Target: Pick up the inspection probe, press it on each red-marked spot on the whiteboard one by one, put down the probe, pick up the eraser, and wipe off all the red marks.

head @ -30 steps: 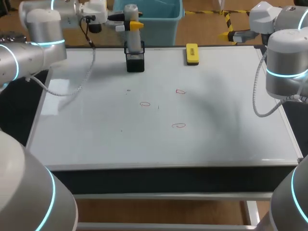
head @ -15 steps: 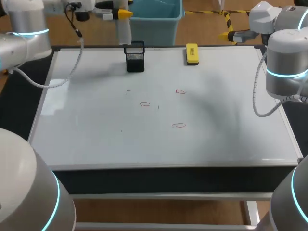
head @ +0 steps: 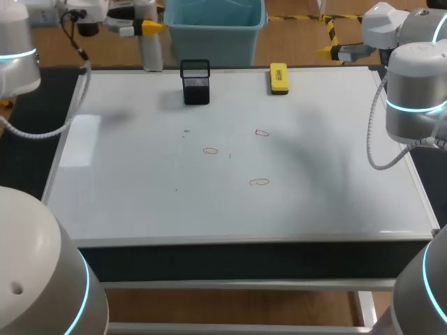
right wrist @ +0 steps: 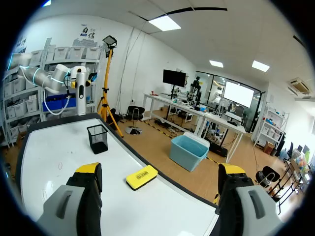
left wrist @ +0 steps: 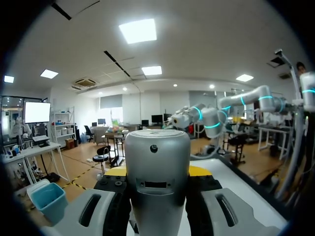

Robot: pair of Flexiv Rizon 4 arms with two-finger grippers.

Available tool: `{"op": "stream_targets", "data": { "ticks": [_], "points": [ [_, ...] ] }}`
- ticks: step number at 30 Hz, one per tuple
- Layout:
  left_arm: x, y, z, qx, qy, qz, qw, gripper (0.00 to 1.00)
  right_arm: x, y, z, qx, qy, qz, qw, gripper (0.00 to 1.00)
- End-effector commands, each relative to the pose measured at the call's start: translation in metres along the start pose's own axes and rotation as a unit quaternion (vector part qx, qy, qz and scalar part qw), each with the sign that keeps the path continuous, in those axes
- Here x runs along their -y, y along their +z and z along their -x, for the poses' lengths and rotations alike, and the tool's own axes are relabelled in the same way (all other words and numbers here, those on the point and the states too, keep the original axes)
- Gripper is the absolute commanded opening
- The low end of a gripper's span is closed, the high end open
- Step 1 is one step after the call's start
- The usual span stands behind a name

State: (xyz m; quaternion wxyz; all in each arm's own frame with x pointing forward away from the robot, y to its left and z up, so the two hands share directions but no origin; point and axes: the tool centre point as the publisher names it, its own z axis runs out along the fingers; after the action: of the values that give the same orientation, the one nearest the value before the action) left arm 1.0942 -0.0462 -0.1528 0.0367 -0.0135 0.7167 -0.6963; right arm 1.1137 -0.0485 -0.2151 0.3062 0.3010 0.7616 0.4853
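At the 11 o'clock corner of the counter [head: 230,259]: left hand [head: 148,29], closed from both sides on the inspection probe [head: 153,54]; grey cylinder, upright, at the far edge of the whiteboard [head: 328,202]. At 3 o'clock of the probe, near it: black mesh holder [head: 195,82], standing on the board by its far edge. At 1 o'clock on the board: yellow eraser [head: 279,77], lying flat, well apart from the holder. Around the board's middle, a loose group of three small ovals: red mark [head: 262,132] at 1 o'clock, red mark [head: 210,150] at 9 o'clock, red mark [head: 259,182] at 6 o'clock. Beyond the 2 o'clock corner: right hand [head: 336,51], fingers spread wide, gripping nothing, well apart from the eraser.
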Motion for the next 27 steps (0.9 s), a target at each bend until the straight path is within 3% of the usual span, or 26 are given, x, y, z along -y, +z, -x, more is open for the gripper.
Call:
{"op": "stream_targets", "data": {
  "ticks": [1, 17, 27],
  "points": [
    [-0.005, -0.021, -0.026, 0.066, -0.002, -0.003, 0.998, 0.0, 0.0, 0.0, 0.0, 0.0, 0.0, 0.0, 1.0, 1.0],
    [-0.037, -0.068, -0.061, 0.109, 0.006, -0.019, 0.994, 0.0, 0.0, 0.0, 0.0, 0.0, 0.0, 0.0, 1.0, 1.0],
    [-0.055, -0.079, -0.066, 0.124, -0.006, -0.011, 0.992, 0.0, 0.0, 0.0, 0.0, 0.0, 0.0, 0.0, 1.0, 1.0]
  ]
}}
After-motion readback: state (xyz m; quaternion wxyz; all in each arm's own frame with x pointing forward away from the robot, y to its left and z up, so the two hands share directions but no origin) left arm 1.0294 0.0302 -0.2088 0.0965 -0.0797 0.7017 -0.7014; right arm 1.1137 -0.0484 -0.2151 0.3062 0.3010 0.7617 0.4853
